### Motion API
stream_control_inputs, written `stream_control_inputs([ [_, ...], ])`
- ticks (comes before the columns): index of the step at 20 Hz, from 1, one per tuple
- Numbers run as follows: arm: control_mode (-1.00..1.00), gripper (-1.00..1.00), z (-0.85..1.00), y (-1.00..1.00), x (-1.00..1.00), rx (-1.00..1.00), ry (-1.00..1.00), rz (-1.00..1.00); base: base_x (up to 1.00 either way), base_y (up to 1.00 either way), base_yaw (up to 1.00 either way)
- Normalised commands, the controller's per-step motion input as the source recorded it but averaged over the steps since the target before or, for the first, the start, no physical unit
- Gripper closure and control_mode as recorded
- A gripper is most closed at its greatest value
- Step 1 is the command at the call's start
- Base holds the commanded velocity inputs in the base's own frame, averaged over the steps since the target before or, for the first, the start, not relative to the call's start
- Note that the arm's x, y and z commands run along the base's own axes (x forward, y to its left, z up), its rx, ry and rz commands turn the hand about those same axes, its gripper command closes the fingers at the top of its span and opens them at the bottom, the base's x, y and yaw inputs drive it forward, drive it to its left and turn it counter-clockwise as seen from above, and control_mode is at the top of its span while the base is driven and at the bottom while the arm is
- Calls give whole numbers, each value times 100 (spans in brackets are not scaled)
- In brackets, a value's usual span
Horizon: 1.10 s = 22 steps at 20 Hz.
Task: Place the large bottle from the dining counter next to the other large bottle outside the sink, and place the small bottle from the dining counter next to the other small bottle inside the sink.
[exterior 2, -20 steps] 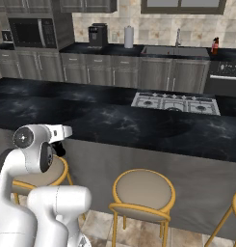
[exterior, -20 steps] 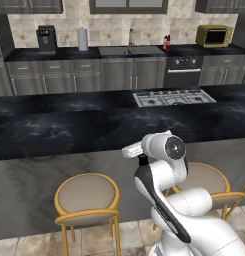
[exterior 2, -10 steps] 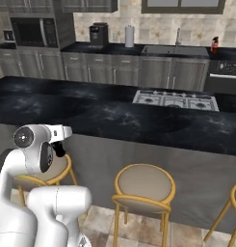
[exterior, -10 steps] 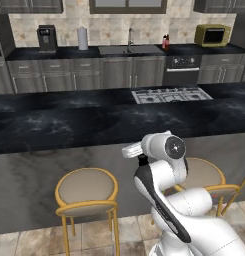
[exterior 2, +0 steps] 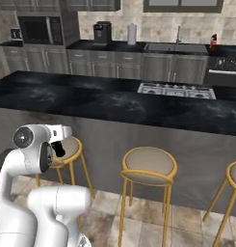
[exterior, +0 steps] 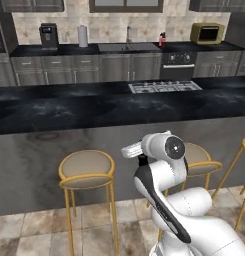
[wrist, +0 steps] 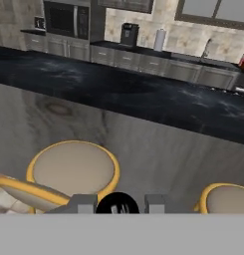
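Stools with yellow frames line the grey stone front of the dining counter, and I see my arm folded low before it, gripper pointing over a stool seat toward the counter. Between its well-parted fingertips I make out a round dark thing, perhaps a bottle, though I cannot tell. Farther right, on the back counter, sits the sink with the pink-red bottle standing just beside it.

no readable text, no labels, brands or numbers on anything shown
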Motion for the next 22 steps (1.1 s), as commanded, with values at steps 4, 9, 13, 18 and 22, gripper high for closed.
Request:
stream_control_inputs([
  [4,100,100,0,0,0,0,0,0,0,54,0],
  [9,100,100,0,0,0,0,0,0,0,76,0],
  [13,100,100,0,0,0,0,0,0,0,88,0],
  [18,100,100,0,0,0,0,0,0,0,94,0],
  [22,100,100,0,0,0,0,0,0,0,99,0],
])
